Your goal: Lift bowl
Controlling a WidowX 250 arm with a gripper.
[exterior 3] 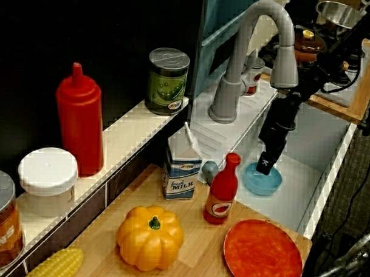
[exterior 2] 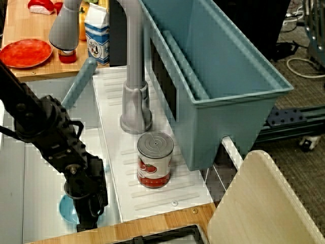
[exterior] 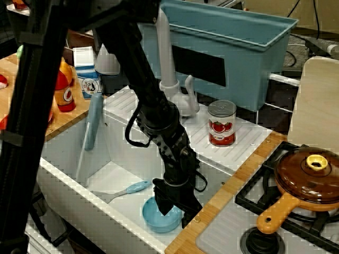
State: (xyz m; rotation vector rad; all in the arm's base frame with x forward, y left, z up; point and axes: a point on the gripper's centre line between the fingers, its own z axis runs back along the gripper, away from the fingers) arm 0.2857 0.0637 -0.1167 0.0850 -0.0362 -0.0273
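Down in the white sink (exterior: 63, 159), in the near right corner: the small light-blue bowl (exterior: 158, 219), flat on the sink floor, not yet up. Just to its left, close but not touching, a spatula (exterior: 127, 189) with a light-blue handle.

Right over the bowl's right side: the gripper (exterior: 175, 210), pointing down, with what looks like one finger inside the bowl and one outside, next to the sink's right wall. Not pinching the rim, only standing open around it, so no calling it clamped.

What could go wrong from here:

Could slip. Smooth plastic, thin rim, a hold on one side only. With a weak pinch, likely to slide out on the way up and drop back into the sink.

Could tip. Held at one edge, likely to hang crooked and swing.

Could bump. Very little room on the right, so a small drift that way may knock the outside finger or the bowl against the sink wall.

Could miss. If closing beside the rim and not on it, may only shove the bowl left into the spatula and come up with nothing
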